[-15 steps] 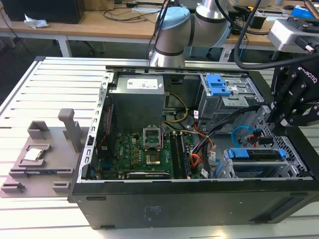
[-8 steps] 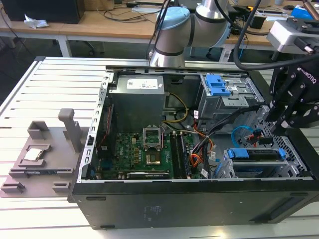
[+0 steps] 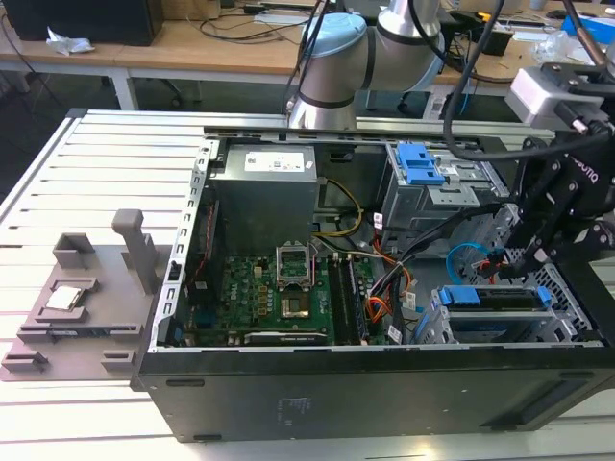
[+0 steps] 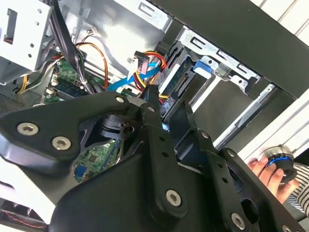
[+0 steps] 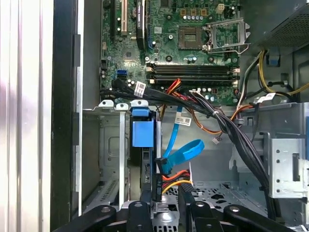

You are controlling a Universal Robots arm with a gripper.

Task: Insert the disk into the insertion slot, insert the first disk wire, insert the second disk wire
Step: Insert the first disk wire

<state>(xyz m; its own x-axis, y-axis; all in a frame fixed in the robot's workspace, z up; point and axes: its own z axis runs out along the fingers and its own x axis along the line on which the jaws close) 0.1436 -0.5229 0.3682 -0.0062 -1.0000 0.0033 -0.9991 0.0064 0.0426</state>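
The disk (image 3: pixel 490 300) sits edge-up in its blue carrier inside the insertion slot (image 3: pixel 434 327), the silver cage at the exterior view's lower right. My gripper (image 3: pixel 531 257) hangs just above the disk's far end, open, gripping nothing. In the first wrist view the gripper (image 5: pixel 167 205) lines up with the disk's edge (image 5: pixel 148 169) and blue tab (image 5: pixel 142 126). The first disk wire (image 5: pixel 175 178), orange and red with a black plug (image 4: pixel 141 60), lies loose beside the second disk wire (image 5: pixel 186 151), a light-blue loop (image 4: pixel 130 79). Neither plug touches the fingers (image 4: pixel 150 108).
A thick black cable bundle (image 5: pixel 212 113) crosses above the cage. The grey bay with a blue latch (image 3: pixel 420 163) stands behind it. The motherboard (image 3: pixel 279 293) fills the case's middle. A grey fixture (image 3: pixel 86 298) lies outside the case. A person's hand (image 4: pixel 263 166) rests on a knob.
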